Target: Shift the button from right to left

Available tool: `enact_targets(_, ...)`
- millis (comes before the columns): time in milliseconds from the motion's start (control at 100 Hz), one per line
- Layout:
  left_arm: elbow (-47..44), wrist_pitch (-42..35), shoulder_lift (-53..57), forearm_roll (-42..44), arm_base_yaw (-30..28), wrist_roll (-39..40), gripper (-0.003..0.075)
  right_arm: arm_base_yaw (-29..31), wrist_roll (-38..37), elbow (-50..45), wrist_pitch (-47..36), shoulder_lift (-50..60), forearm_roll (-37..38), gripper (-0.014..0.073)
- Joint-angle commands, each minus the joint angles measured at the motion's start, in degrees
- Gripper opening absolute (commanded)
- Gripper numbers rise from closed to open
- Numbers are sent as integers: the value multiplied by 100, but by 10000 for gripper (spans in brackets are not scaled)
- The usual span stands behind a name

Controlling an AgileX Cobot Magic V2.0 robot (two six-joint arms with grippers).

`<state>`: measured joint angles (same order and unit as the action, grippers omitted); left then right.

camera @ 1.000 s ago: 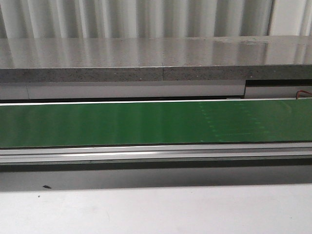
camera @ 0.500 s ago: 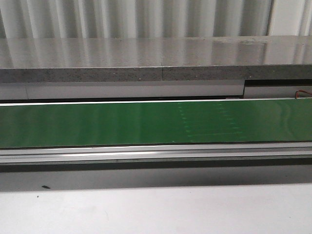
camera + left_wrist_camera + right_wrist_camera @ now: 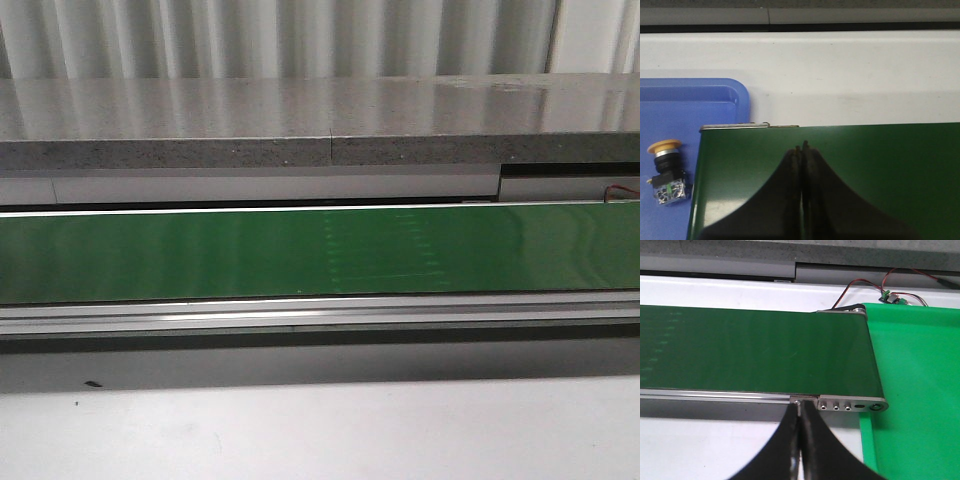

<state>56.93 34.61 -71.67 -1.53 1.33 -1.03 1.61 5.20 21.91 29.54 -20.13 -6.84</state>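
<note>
Corrugated grey sheeting backs a speckled stone ledge (image 3: pixel 300 120) above the green conveyor belt (image 3: pixel 250 255), with the white worktop (image 3: pixel 320 430) in front. Seen from the left wrist, the button (image 3: pixel 667 170) lies on its side in a blue tray (image 3: pixel 690 107) just beside the belt's end. The left gripper (image 3: pixel 801 150) and right gripper (image 3: pixel 800 407) both have jaws pressed together, holding nothing. A green tray (image 3: pixel 915 380) sits at the belt's other end.
</note>
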Motion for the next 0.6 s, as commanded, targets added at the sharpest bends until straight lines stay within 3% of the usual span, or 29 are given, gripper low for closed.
enact_targets(0, -232, -651, 535, -65, 223, 65, -20, -15, 47, 145, -448, -7, -25, -50)
enact_targets(270, -1383, -1287, 1741, -65, 692, 65, -20, -15, 47, 145, -448, -7, -25, -50)
enact_targets(590, -2618, -1878, 3546, -65, 703, 65, -21, -15, 47, 145, -448, -7, -25, -50)
